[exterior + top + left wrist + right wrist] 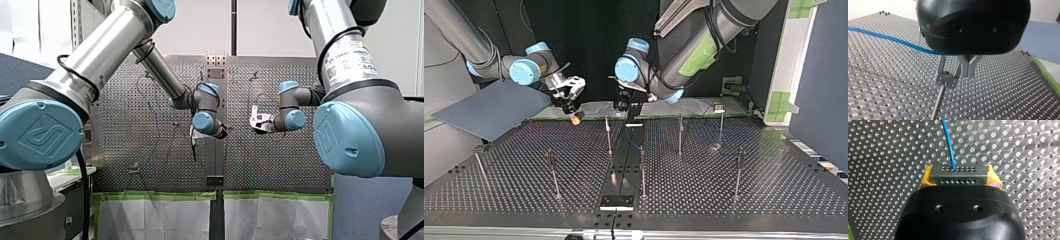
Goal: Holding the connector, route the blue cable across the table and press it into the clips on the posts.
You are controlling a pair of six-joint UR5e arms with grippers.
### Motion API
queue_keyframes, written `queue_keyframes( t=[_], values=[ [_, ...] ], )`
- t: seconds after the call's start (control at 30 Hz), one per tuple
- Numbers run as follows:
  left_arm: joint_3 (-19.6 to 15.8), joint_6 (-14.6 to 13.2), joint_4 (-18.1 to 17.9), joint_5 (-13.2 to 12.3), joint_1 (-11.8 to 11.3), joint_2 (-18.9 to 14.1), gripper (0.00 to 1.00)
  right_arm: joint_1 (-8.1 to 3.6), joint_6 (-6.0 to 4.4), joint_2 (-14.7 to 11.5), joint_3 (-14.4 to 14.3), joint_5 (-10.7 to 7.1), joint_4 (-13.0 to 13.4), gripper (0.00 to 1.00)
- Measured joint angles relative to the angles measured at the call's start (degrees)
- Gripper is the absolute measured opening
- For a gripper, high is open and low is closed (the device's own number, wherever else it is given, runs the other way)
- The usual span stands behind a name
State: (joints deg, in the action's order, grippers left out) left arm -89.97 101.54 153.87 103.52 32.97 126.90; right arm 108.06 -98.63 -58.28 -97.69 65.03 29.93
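The routing is, by my judgement, partly done and well short of finished. My right gripper (959, 172) is clamped on the grey connector (958, 178), with its yellow pads (926, 179) pressed against both ends of the block. The blue cable (949, 145) leaves the connector's face and runs away over the perforated table (880, 157), so the holding part of the task is in place. In the left wrist view my left gripper (968, 68) has its metal fingers (972, 67) drawn together with no real gap. The cable passes under the black body just behind them, and I cannot tell whether it is pinched between them. There the cable crosses just above the open mouth of a metal clip (946, 78) on top of a thin post (938, 98), right beside the fingers. It does not sit down between the clip's prongs, so this clip is not yet pressed. In the top view faint blue lines show among the posts on that view's right half, but they are too thin to say whether any clip there holds the cable. The outer post (480, 167) and the neighbouring post (553, 172) at that view's left show no cable near them, so those look left to do.
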Motion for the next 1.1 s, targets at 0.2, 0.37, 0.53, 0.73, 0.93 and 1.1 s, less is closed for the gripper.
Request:
queue_keyframes(
  t=[0.2,0.37,0.53,0.73,0.93,1.1],
  values=[
    [2.8,0.0,0.1,1.4,-0.3,2.5,0.0,-0.55,-0.28,0.2,0.0,-0.7,0.8,0.0],
    [5.2,-0.1,0.1,2.5,-1.0,3.0,0.0,-0.97,-0.67,0.3,0.0,-1.85,1.8,0.0],
    [6.6,-0.3,0.1,2.8,-1.6,3.1,0.0,-1.35,-0.85,0.4,0.2,-2.37,2.3,0.0],
    [6.9,-0.2,0.2,1.7,-2.1,3.4,0.0,-1.79,-1.04,1.0,0.6,-2.4,2.5,0.0],
    [7.6,-0.3,0.2,0.0,-2.9,5.5,0.0,-1.93,-1.48,2.2,1.3,-2.44,3.0,0.0],
    [9.0,-0.2,0.6,-0.7,-3.7,6.1,0.0,-1.96,-1.58,3.1,2.1,-2.44,3.1,0.0]
  ],
)
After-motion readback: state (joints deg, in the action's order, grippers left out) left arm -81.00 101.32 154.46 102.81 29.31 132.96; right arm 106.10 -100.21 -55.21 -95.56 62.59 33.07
